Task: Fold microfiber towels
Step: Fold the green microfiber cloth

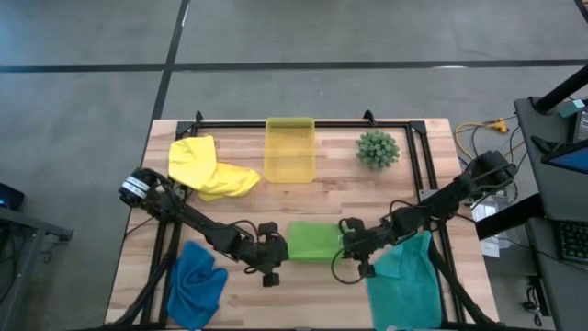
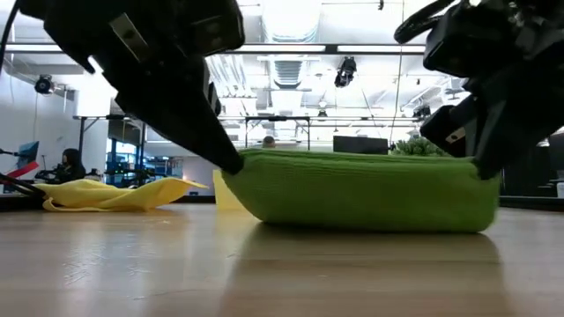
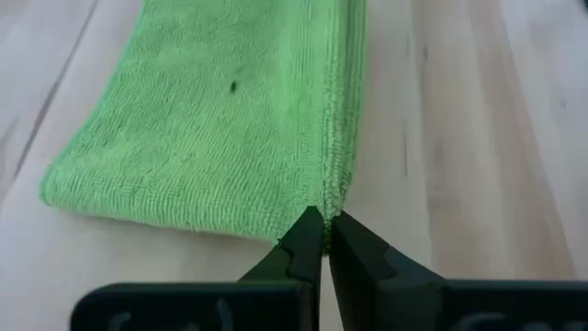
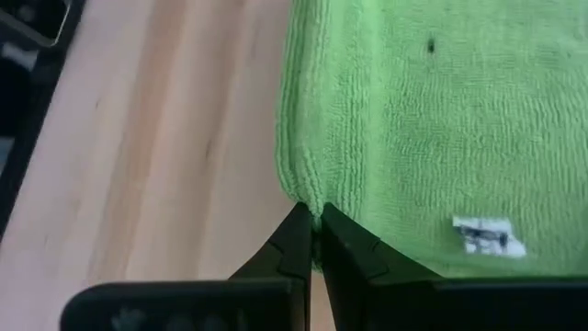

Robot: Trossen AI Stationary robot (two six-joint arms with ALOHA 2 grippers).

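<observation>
High view: the folded lime green towel (image 1: 313, 241) is held up near the front middle of the wooden desk (image 1: 340, 184), between the left tool (image 1: 278, 249) at its left edge and the right tool (image 1: 352, 241) at its right edge; the yellow towel (image 1: 209, 167) lies crumpled at back left beside the translucent bin (image 1: 289, 149), the blue towel (image 1: 196, 281) at front left, the teal towel (image 1: 402, 280) at front right, and a spiky green plant (image 1: 378, 148) at back right. Low view: the lime green towel (image 2: 361, 192) hangs low over the desk as a thick folded pad, a dark tool meeting each end. Left wrist view: the left tool (image 3: 325, 228), its fingers pinched together, nips the corner of the towel's stitched edge (image 3: 335, 138). Right wrist view: the right tool (image 4: 310, 221), likewise pinched narrow, grips the opposite corner; a white label (image 4: 488, 235) shows on the cloth.
</observation>
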